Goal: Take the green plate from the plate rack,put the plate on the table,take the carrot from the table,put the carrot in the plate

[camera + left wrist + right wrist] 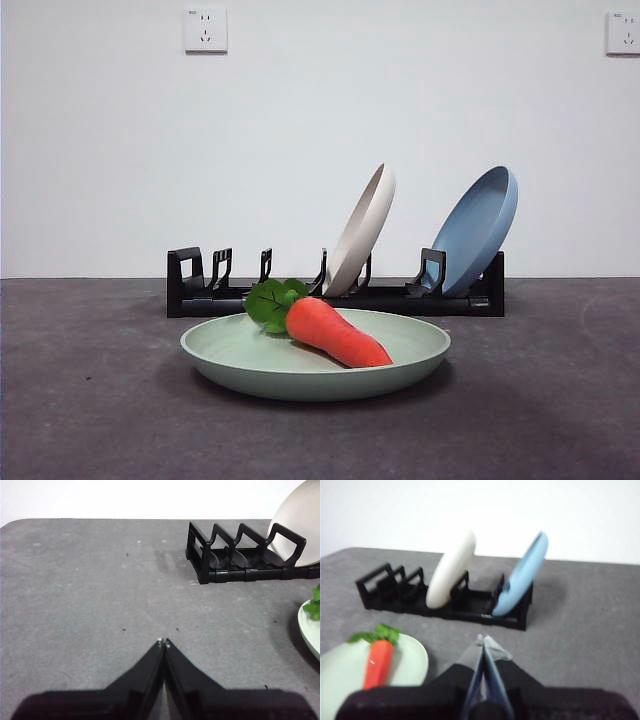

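Note:
The green plate (315,360) lies flat on the table (90,400) in front of the plate rack (335,290). Inside it rests the carrot (335,332), leaves toward the rack. The right wrist view shows the same plate (350,672) and carrot (378,662), with my right gripper (482,640) shut and empty, hovering beside the plate. My left gripper (163,641) is shut over bare table, away from the rack (240,555); only the plate's rim (309,630) and a few carrot leaves (315,605) show at the edge of its view. Neither gripper appears in the front view.
A cream plate (362,230) and a blue plate (478,230) lean in the rack's right-hand slots; its left slots hold nothing. A white wall with two sockets (205,30) stands behind the table.

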